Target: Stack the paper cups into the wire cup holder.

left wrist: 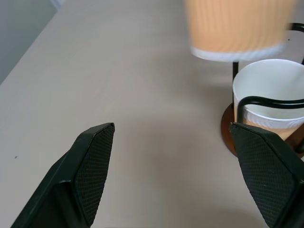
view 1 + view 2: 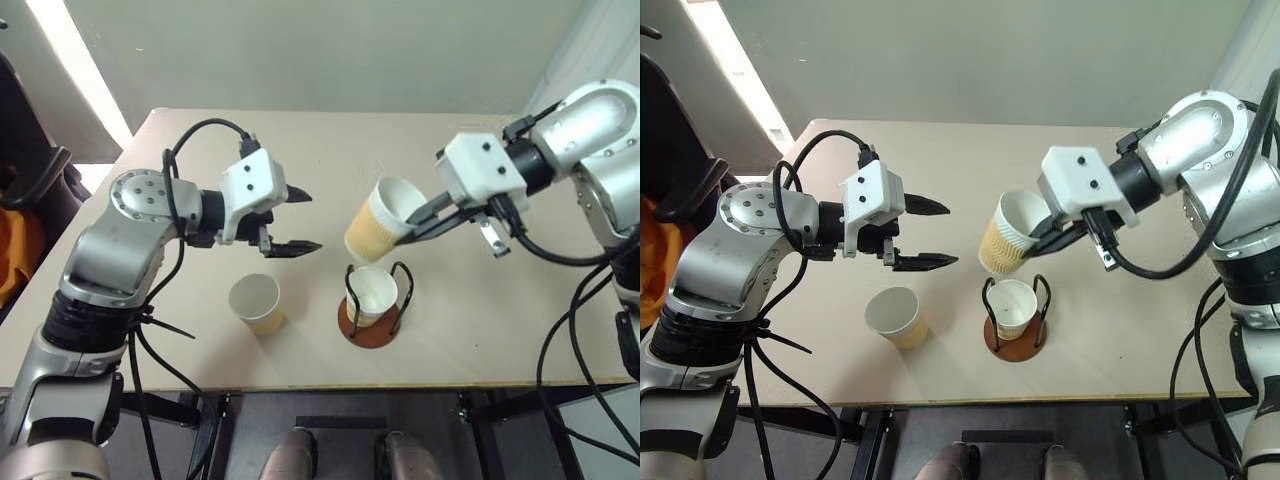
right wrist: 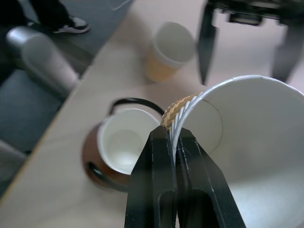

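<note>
Right wrist view: the right hand is pinched shut on the rim of a cup, carried tilted in the air just above the holder near the desk's front edge. One cup already sits in the holder; another stands beside it. Left hand hovers wide open, empty. Next, I judge, level the held cup over the seated one and lower it between the wires.

right gripper pinches the rim of a tilted cup, one finger inside, one outside. beyond it a second cup sits in the holder on the table; a third cup stands farther off, near the left gripper.
</note>
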Robot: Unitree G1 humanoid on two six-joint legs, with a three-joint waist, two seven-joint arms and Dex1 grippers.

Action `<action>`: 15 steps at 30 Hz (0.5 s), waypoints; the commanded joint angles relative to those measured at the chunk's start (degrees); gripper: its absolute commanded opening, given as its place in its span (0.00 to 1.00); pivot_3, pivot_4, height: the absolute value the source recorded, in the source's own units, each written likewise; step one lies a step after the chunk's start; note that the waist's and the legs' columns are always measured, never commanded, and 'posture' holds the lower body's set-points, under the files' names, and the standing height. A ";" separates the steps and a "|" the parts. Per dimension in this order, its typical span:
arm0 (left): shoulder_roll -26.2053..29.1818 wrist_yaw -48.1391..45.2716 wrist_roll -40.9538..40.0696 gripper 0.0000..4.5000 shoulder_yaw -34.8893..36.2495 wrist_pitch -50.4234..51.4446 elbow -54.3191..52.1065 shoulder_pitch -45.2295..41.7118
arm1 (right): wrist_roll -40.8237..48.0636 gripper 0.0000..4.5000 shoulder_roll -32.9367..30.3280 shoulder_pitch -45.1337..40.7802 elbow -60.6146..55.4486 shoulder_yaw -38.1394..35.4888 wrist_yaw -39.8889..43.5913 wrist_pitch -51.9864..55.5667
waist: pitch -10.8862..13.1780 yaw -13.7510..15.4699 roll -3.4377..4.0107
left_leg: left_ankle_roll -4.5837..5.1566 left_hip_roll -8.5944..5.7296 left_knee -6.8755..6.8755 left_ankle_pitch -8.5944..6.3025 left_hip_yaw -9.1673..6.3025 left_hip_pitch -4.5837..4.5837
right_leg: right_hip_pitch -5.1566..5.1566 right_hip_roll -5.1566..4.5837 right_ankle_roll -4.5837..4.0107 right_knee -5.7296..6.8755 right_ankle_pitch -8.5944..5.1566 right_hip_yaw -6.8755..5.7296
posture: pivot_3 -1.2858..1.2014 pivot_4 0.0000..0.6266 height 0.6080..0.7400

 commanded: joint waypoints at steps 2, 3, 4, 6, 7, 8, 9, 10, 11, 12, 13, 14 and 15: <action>0.32 -0.57 0.11 0.93 0.59 -0.60 -1.31 -0.72 | 0.18 0.01 -2.66 -0.18 -2.74 2.51 0.25 -1.05 | 0.00 -0.05 0.00 | 0.49 0.01 -0.02 -0.14 0.00 0.03 | 0.00 0.00 -0.08 0.06 -0.03 0.00 | 0.52 0.24 1.00; 0.43 -0.61 0.15 0.93 0.68 -0.58 -1.29 -0.68 | 0.33 0.01 -3.09 -0.20 -2.82 3.03 0.25 -1.38 | 0.00 -0.04 0.00 | 0.54 0.01 -0.02 -0.10 -0.01 0.05 | 0.02 0.00 -0.10 0.09 -0.01 0.00 | 0.52 0.24 1.00; 0.77 -0.69 0.29 0.93 0.77 -0.57 -1.29 -0.47 | 0.88 0.01 -3.58 -0.21 -3.19 3.71 0.25 -1.67 | 0.00 -0.05 0.00 | 0.57 0.01 -0.02 -0.05 -0.02 0.08 | 0.05 0.00 -0.12 0.09 0.03 0.00 | 0.52 0.24 1.00; 1.28 -0.78 0.48 0.93 0.92 -0.54 -1.41 -0.12 | 1.45 0.01 -4.35 -0.13 -3.96 5.01 0.25 -2.37 | 0.00 -0.09 0.00 | 0.59 0.00 -0.01 0.01 -0.02 0.11 | 0.07 0.00 -0.16 0.09 0.10 0.00 | 0.52 0.24 1.00; 1.45 -0.80 0.51 0.93 0.97 -0.51 -1.50 0.01 | 1.52 0.01 -4.66 -0.08 -4.30 5.60 0.25 -2.74 | 0.00 -0.12 0.00 | 0.60 0.00 -0.01 0.02 -0.02 0.13 | 0.09 0.00 -0.17 0.09 0.11 0.00 | 0.52 0.24 1.00; 1.54 -0.75 0.44 0.93 1.03 -0.37 -1.65 0.07 | 1.23 0.01 -4.89 0.07 -4.53 6.43 0.25 -3.41 | 0.00 -0.14 0.00 | 0.61 0.00 0.00 0.03 -0.02 0.15 | 0.11 0.00 -0.17 0.09 0.11 0.00 | 0.52 0.24 1.00; 1.62 -0.70 0.35 0.93 1.09 -0.26 -1.80 0.14 | 1.05 0.01 -5.06 0.17 -4.71 7.00 0.25 -3.85 | 0.00 -0.15 0.00 | 0.61 0.00 0.00 0.03 -0.02 0.16 | 0.12 0.00 -0.17 0.09 0.11 0.00 | 0.52 0.24 1.00; 1.67 -0.69 0.22 0.93 1.12 -0.12 -1.95 0.16 | 0.72 0.01 -5.11 0.24 -4.75 7.61 0.25 -4.34 | 0.00 -0.15 -0.01 | 0.62 0.00 0.00 0.04 -0.02 0.16 | 0.12 0.00 -0.17 0.09 0.11 0.00 | 0.52 0.24 1.00; 1.72 -0.72 0.10 0.93 1.13 0.01 -2.10 0.17 | -0.09 0.01 -4.94 0.37 -4.74 8.35 0.25 -4.96 | 0.00 -0.15 0.00 | 0.62 0.00 0.00 0.04 -0.02 0.16 | 0.12 0.00 -0.17 0.09 0.11 0.00 | 0.52 0.24 1.00; 1.75 -0.75 0.03 0.93 1.13 0.09 -2.21 0.16 | -1.00 0.01 -4.73 0.49 -4.66 8.90 0.25 -5.55 | 0.00 -0.15 -0.01 | 0.62 0.00 0.00 0.04 -0.02 0.15 | 0.12 0.00 -0.17 0.08 0.11 0.00 | 0.52 0.24 1.00; 1.77 -0.78 -0.12 0.93 1.16 0.25 -2.34 0.15 | -1.89 0.01 -4.51 0.63 -4.55 9.30 0.25 -6.16 | -0.01 -0.15 -0.01 | 0.63 0.00 0.00 0.03 -0.01 0.15 | 0.12 0.00 -0.17 0.07 0.11 0.00 | 0.52 0.24 1.00; 1.80 -0.92 -0.35 0.93 1.22 0.39 -2.50 0.13 | -2.68 0.01 -4.30 0.70 -4.38 9.62 0.25 -6.58 | 0.00 -0.15 -0.01 | 0.64 0.00 0.00 0.03 -0.02 0.15 | 0.12 0.00 -0.17 0.06 0.11 0.00 | 0.52 0.24 1.00; 1.87 -1.11 -0.61 0.93 1.32 0.51 -2.66 0.14 | -3.21 0.01 -4.21 0.75 -4.26 9.80 0.25 -6.93 | 0.00 -0.15 0.00 | 0.65 0.00 0.00 0.02 -0.01 0.14 | 0.12 0.00 -0.16 0.06 0.11 0.00 | 0.52 0.24 1.00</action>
